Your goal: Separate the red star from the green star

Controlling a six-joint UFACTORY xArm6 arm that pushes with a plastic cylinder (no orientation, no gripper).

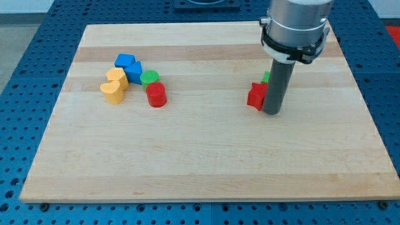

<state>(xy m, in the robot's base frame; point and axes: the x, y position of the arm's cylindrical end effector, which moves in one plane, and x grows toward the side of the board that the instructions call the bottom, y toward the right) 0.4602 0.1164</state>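
The red star (255,95) lies on the right half of the wooden board (206,169), touching the left side of my tip (272,112). The green star (266,77) is just behind it on the far side, mostly hidden by the rod. The arm has no claw, so there is no grasp to tell. Far on the left is a cluster: red cylinder (156,95), green cylinder (149,77), two blue blocks (129,67) and two yellow blocks (114,86).

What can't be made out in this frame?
- Green star: mostly hidden behind the rod; shape not confirmable.
- Red star: its right side is covered by the rod; contact with green unclear.
- My tip: contact with the red star unclear.
- Arm above the collar: cut off by the view's top.
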